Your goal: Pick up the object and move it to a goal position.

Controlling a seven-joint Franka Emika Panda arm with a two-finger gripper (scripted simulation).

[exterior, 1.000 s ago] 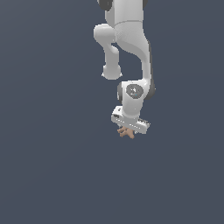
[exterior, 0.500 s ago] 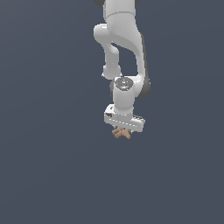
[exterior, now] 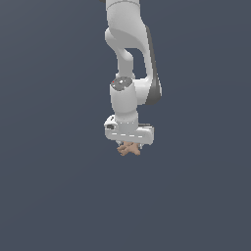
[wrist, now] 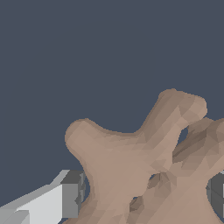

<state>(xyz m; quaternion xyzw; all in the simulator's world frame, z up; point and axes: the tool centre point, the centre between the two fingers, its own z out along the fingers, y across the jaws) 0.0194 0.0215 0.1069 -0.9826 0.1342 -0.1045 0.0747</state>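
Note:
The object [exterior: 129, 149] is a small tan-brown piece of crossed rounded bars, held just under the white hand of the arm in the exterior view. My gripper [exterior: 129, 146] is shut on it and points straight down. The wrist view shows the same brown object [wrist: 144, 166] filling the frame between the two fingers, with one white and grey fingertip [wrist: 65, 197] on one side and a grey pad [wrist: 216, 192] on the other. Two of its rounded arms stick out beyond the fingers.
Around the white arm [exterior: 130, 73] there is only a flat dark blue-grey surface [exterior: 49, 186]; no other objects or edges show in either view.
The arm has carried the object toward the exterior view's left. The wrist has turned so that the hand now stands almost level.

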